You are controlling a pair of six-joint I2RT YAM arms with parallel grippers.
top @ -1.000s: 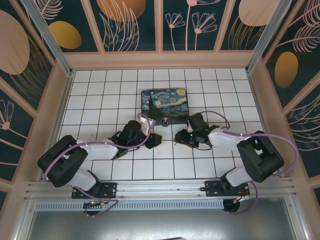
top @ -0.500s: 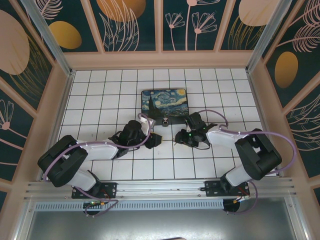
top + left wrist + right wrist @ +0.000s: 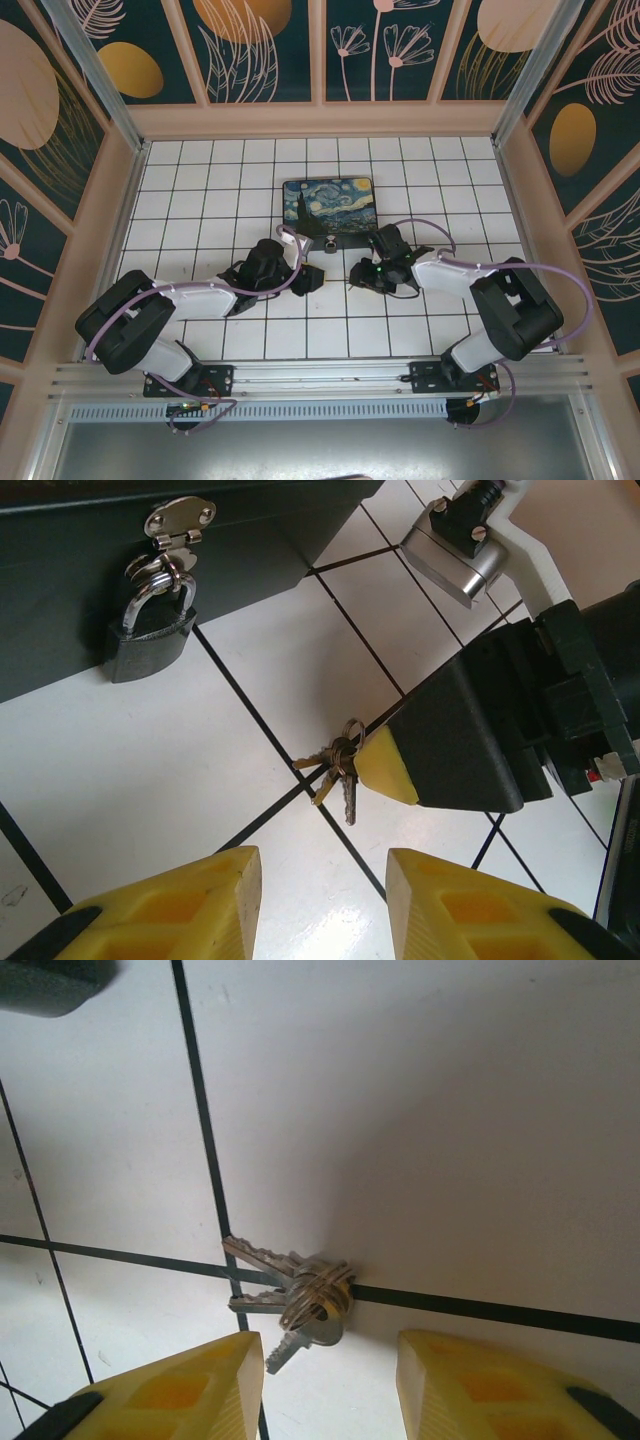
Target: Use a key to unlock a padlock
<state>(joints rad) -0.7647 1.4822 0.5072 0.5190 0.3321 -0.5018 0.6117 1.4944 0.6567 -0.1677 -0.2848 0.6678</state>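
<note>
The small dark padlock (image 3: 150, 630) hangs by its thin shackle from a silver hasp on the front of the dark box (image 3: 80, 540); from above it shows at the painted box's front edge (image 3: 331, 243). The key (image 3: 300, 1295) is one of three on a ring, lying on the white tiles across a black grout line. My right gripper (image 3: 325, 1385) is open, its yellow fingertips low on either side of the key ring, just short of it. In the left wrist view the keys (image 3: 340, 770) lie against one right fingertip (image 3: 385, 770). My left gripper (image 3: 322, 900) is open and holds nothing, a short way from the keys.
The box with the Starry Night lid (image 3: 328, 205) stands at the middle back of the tiled floor (image 3: 200, 190). Both grippers (image 3: 312, 279) (image 3: 358, 273) face each other just in front of it. Wooden-framed walls close in the floor on three sides.
The right gripper has stayed just short of the key ring, and its jaws have narrowed a little. The left arm has stayed still.
</note>
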